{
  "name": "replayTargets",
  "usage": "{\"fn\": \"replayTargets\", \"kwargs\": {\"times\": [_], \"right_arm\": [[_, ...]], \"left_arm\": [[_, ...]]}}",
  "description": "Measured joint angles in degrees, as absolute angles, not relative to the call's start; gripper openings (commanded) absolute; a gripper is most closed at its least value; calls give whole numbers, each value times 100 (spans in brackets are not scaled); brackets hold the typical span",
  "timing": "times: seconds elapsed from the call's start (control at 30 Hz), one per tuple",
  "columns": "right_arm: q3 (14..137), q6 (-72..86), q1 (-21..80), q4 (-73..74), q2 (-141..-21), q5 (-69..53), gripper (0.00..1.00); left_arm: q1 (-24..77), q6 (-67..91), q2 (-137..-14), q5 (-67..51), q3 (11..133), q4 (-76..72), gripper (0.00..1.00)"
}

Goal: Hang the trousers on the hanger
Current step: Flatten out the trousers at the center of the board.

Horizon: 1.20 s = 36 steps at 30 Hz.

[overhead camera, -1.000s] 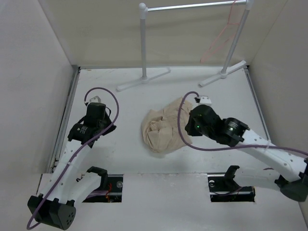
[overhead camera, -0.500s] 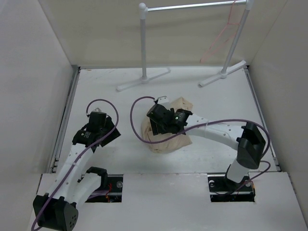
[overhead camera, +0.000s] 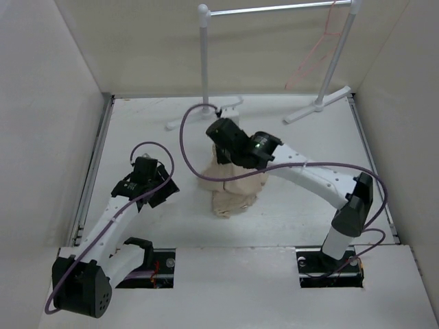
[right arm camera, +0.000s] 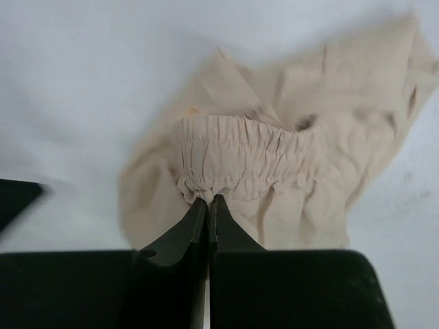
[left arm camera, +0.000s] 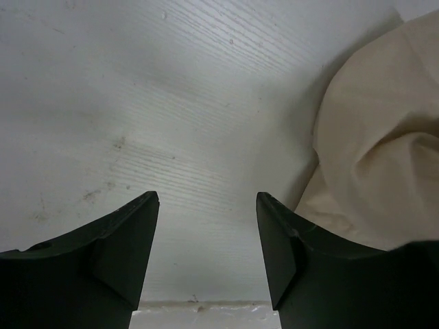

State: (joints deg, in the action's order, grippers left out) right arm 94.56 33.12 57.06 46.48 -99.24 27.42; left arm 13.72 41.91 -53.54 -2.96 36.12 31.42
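The beige trousers (overhead camera: 232,192) hang bunched from my right gripper (overhead camera: 221,147), their lower part resting on the table at mid-centre. In the right wrist view the right gripper (right arm camera: 208,199) is shut on the gathered elastic edge of the trousers (right arm camera: 274,157). My left gripper (overhead camera: 163,194) is open and empty, low over the table just left of the cloth; its wrist view shows the gripper (left arm camera: 207,199) with the trousers (left arm camera: 374,151) to its right. The pink-red wire hanger (overhead camera: 312,58) hangs on the rack's bar at the far right.
A white pipe garment rack (overhead camera: 204,62) stands at the back, its feet (overhead camera: 199,115) on the table behind the trousers. White walls enclose the table on the left, right and back. Purple cables loop over both arms.
My right gripper has swung from the right side across the trousers, gripped them and lifted them back-left toward the rack. My left gripper has moved right toward the cloth.
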Motion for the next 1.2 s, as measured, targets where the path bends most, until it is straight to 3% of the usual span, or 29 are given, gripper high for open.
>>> {"fn": "replayTargets", "kwargs": {"times": [0.23, 0.33, 0.43, 0.63, 0.87, 1.03, 1.2], "right_arm": [[13843, 2534, 6031, 4416, -9859, 2775, 4], [14247, 2298, 6200, 3903, -9144, 2882, 4], [12761, 2211, 5959, 3214, -7638, 3223, 5], [8471, 3232, 4156, 2943, -4694, 4147, 6], [5546, 4565, 1964, 3933, -4574, 3103, 3], [4908, 4906, 1232, 4477, -4281, 2681, 4], [4908, 4956, 1127, 4436, -3983, 2440, 4]], "left_arm": [[325, 4340, -5603, -316, 3909, 3124, 57], [-137, 4431, -5603, -213, 4268, 3236, 58], [-191, 4499, -5612, -89, 4709, 3332, 61], [690, 4530, -5784, 115, 5330, 3395, 62], [2051, 4532, -6101, 213, 4755, 3498, 62], [3148, 4534, -6973, 196, 4696, 3190, 63], [3411, 4536, -7767, 108, 4825, 2418, 65]]}}
